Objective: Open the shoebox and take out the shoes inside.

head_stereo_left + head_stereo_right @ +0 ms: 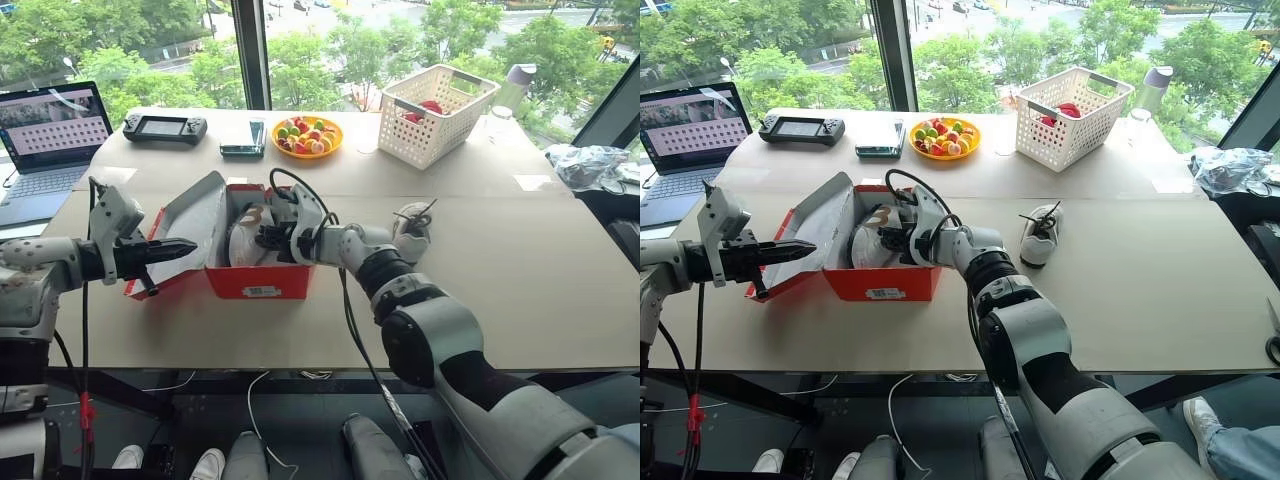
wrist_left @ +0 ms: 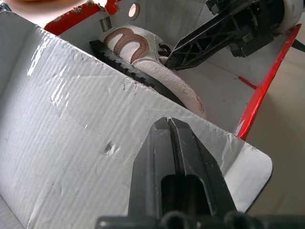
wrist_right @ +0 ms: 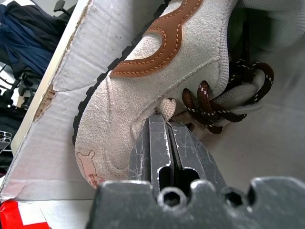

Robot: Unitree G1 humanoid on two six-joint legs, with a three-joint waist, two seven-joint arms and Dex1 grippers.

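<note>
The red shoebox (image 1: 262, 281) stands open on the table, its lid (image 1: 196, 214) tipped up to the left with the pale grey inside showing. My left gripper (image 1: 188, 246) is shut, and its tips rest against the inside of that lid (image 2: 71, 133). One shoe (image 3: 157, 62), white-grey with brown accents and dark laces, lies in the box. My right gripper (image 3: 162, 120) reaches into the box and is shut on a small beige tab at that shoe's upper. A second shoe (image 1: 412, 232) sits on the table just right of the box.
At the back stand a white lattice basket (image 1: 436, 112), an orange plate of sweets (image 1: 307, 136), a phone (image 1: 243, 138), a game controller (image 1: 165, 127) and a laptop (image 1: 50, 140). A crumpled plastic bag (image 1: 590, 165) lies at the far right.
</note>
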